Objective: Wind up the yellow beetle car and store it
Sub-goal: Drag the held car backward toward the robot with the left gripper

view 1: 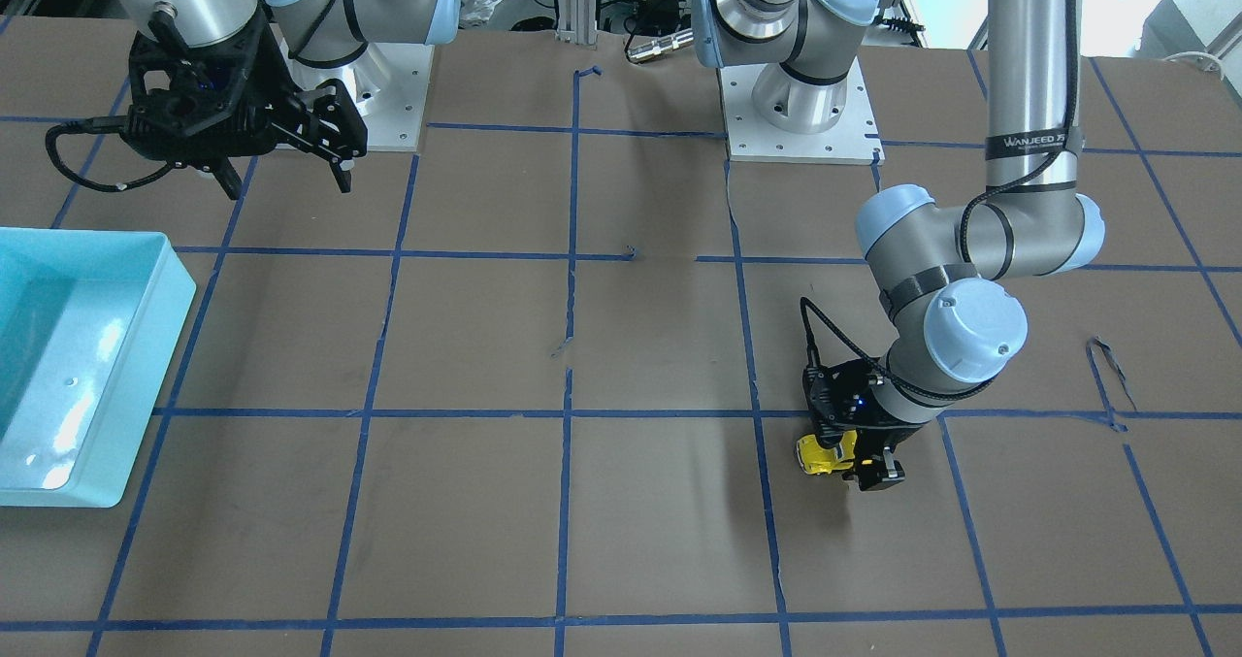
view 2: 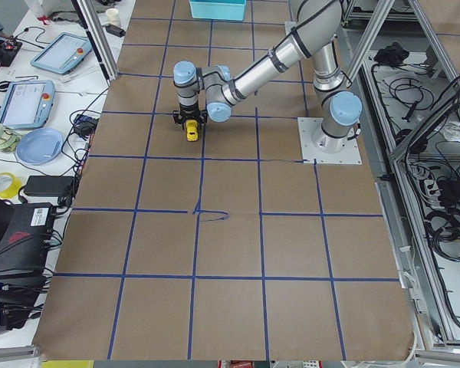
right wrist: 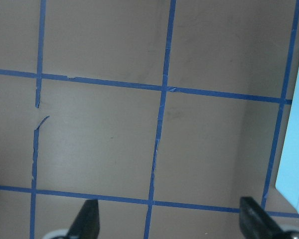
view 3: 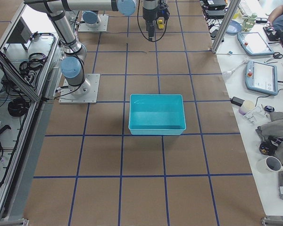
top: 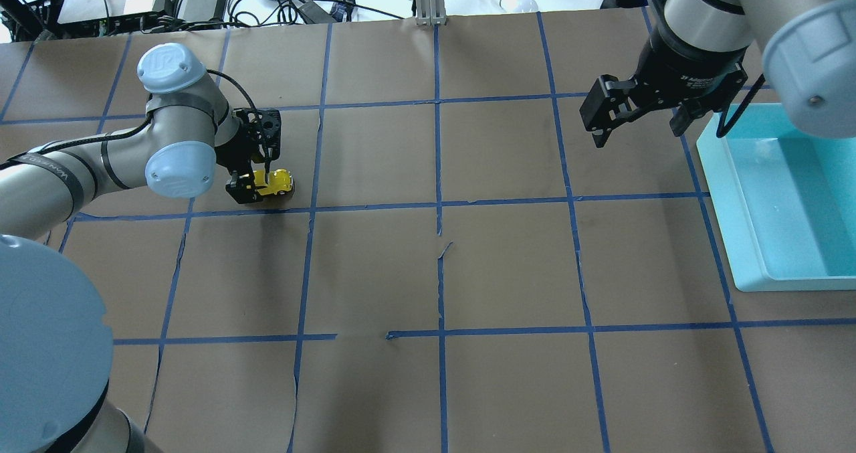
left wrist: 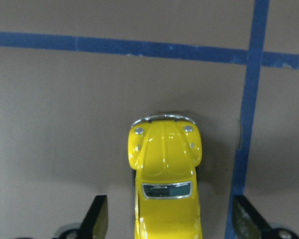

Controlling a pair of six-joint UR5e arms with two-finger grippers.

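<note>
Yellow beetle car (top: pixel 274 184) is sitting smallest in your scene. The brown surface (top: pixel 508 272) is lying open across the middle. The teal bin (top: pixel 719 212) is sitting at the overhead frame's right edge, beside the released, empty right jaws. At left-centre, the left jaws are straddling the car, unclenched, its long axis crossing their closing line.

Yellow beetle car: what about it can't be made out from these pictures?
- Rear of the yellow beetle car: cut off by the bottom edge of the left wrist view.
- Its wheels: hidden under the body in that view, and too small to make out in both side views.
- Part of its body: covered by the left gripper in the overhead view.
</note>
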